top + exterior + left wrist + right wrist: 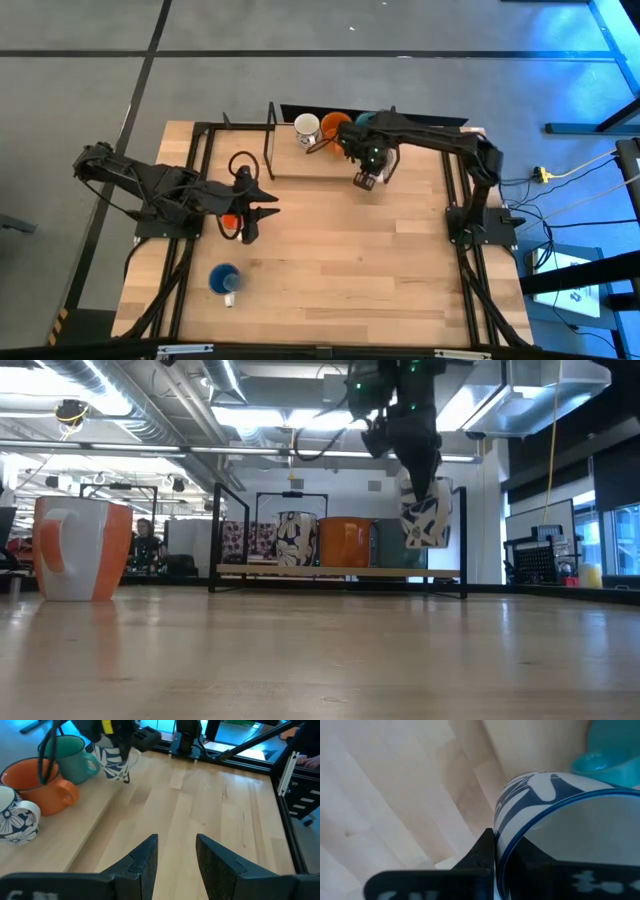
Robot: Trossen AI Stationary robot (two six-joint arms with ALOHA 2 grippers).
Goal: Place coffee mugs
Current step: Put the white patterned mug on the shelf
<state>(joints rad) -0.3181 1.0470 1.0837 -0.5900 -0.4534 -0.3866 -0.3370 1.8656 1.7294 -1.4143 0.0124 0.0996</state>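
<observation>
While the right gripper (365, 181) hangs above the table's (380, 270) far side, its fingers are pinched tight on the rim of a white mug with a dark blue leaf pattern (425, 515), one finger outside the wall and one inside, as the right wrist view shows. The low view shows this mug lifted clear of the wooden shelf (340, 571) of the black wire rack (225, 530), just beside the teal mug (75, 751).

On that shelf stand three mugs in a row: a white floral mug (308, 129), a large orange mug (334, 130) and the teal one.

The left gripper (252, 211) hovers over the table's left half with its fingers parted and nothing between them. A small orange mug (231, 222) sits under it, partly hidden. A blue mug (224, 278) stands on the table near the front edge, well apart from the rack.
</observation>
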